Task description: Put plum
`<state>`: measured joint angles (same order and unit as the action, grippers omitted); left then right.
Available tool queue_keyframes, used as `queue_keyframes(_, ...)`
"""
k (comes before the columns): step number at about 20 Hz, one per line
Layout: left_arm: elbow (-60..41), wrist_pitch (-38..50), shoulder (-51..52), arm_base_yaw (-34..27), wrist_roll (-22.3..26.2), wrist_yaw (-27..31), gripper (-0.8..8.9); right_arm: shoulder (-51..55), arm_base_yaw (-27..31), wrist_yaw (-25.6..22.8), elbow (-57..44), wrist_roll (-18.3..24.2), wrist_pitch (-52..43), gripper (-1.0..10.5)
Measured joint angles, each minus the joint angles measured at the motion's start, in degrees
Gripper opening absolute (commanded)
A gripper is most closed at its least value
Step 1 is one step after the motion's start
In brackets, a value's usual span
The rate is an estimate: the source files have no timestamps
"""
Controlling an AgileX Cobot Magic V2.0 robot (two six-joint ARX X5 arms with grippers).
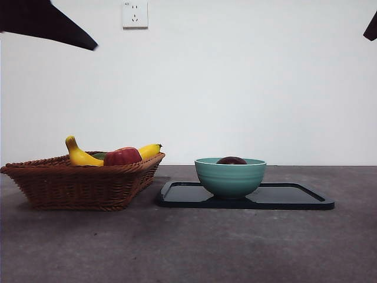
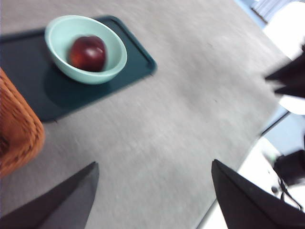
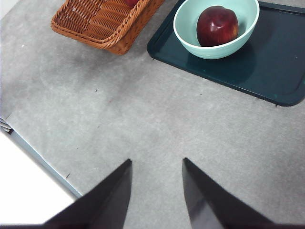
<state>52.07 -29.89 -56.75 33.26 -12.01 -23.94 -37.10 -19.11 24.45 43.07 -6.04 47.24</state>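
The dark maroon plum (image 1: 231, 160) lies inside the pale green bowl (image 1: 230, 177), only its top showing over the rim in the front view. It also shows in the left wrist view (image 2: 87, 53) and the right wrist view (image 3: 217, 25). The bowl (image 2: 102, 70) (image 3: 190, 36) stands on a dark tray (image 1: 283, 197). My left gripper (image 2: 155, 172) is open and empty, high above the table, away from the bowl. My right gripper (image 3: 157, 167) is open and empty, above bare table short of the tray.
A wicker basket (image 1: 76, 183) at the left holds a yellow banana (image 1: 79, 156), a red apple-like fruit (image 1: 122, 156) and something green. The basket (image 3: 102, 24) stands next to the tray (image 3: 267, 62). Black arm tips show at the front view's top corners.
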Motion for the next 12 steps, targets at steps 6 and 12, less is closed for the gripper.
queue_keyframes(6,15.5,0.2,-17.4,0.9,-1.0,4.7,3.74,0.0,0.0,0.0,0.0,0.0,0.0,1.7)
queue_keyframes(12,34.5,-3.1,-37.6,1.6,-0.5,8.9,3.74,0.0,0.0,0.0,0.0,0.0,0.0,1.7)
